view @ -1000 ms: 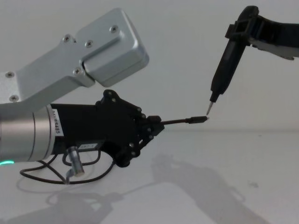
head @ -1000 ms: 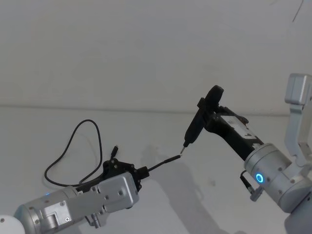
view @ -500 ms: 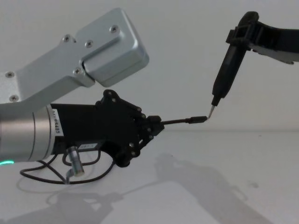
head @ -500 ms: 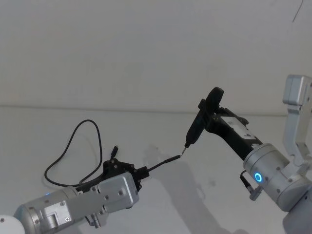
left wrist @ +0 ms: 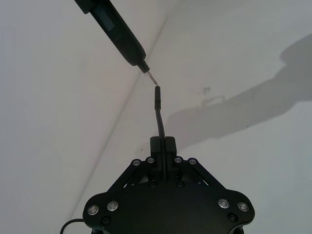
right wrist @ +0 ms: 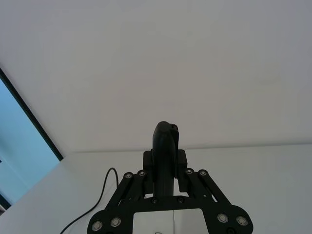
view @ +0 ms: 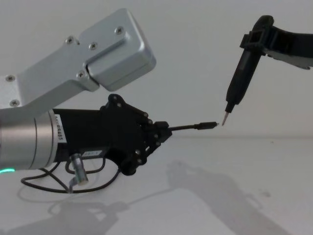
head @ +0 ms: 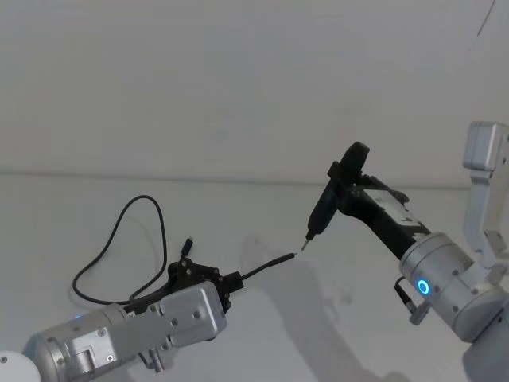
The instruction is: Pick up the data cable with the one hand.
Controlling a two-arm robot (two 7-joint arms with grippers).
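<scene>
Behind left gripper (head: pixel 236 278), looped data cable (head: pixel 143 197).

**Left arm** (view: pixel 73 54): angular brushed-silver housing with recessed round screws. Silver cylindrical wrist with a green ring light (view: pixel 5 171). Black sleeve with a white printed label (view: pixel 59 131) and a small metal connector stub (view: pixel 78 167).
**Left gripper** (view: pixel 164 131): black angular linkage plates, silver rivets.
**Right arm** (head: pixel 449 298): silver cylinder, blue ring light (head: pixel 422 288), black forearm with a pale panel (head: pixel 390 208).
**Right gripper** (right wrist: pixel 165 163): black linkage, silver screws.
</scene>
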